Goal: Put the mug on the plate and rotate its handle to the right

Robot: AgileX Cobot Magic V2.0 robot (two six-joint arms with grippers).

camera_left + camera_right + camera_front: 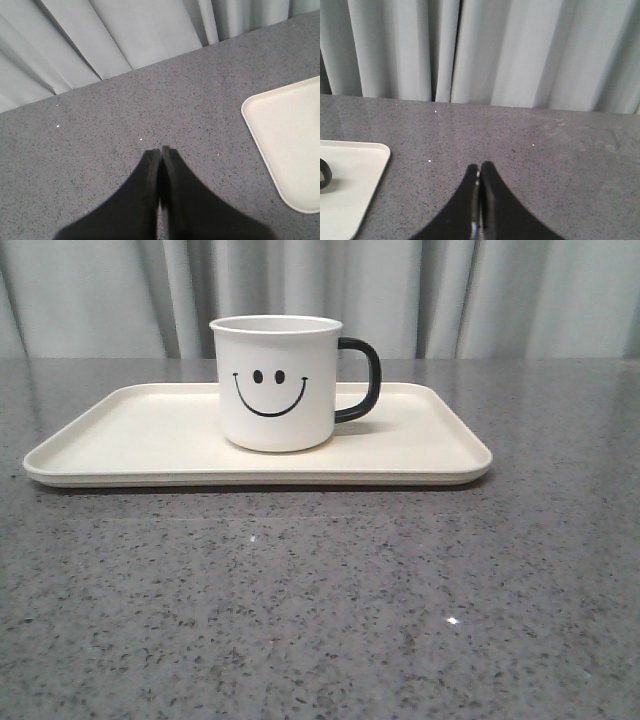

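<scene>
On my front feed the plate lies flat on the grey speckled table, long side across my view, and the only thing in it is the mug. The mug stands upright a little right of the plate's middle and toward its far edge, base fully inside the low raised rim, with bare cream surface on both sides of it. I can see only the far inner wall of the mug just under its lip, so I can't tell whether anything is inside.

The mug is white and straight-sided with a rolled lip. A black smiley face is printed on the side turned toward me: two oval eyes and a wide curved mouth. The handle is a glossy black loop sticking out to the right of the body, casting a soft shadow on the plate beneath it. I can read no writing or brand mark anywhere on the mug or plate.

From the left wrist camera, the left gripper hangs over bare table with its two dark fingers pressed together, nothing between them; a rounded corner of the plate shows off to one side, well apart from the tips. From the right wrist camera, the right gripper is likewise closed on nothing, over bare table, with a plate corner and a sliver of the black handle at the frame's edge. Pale pleated curtains hang behind the table.
</scene>
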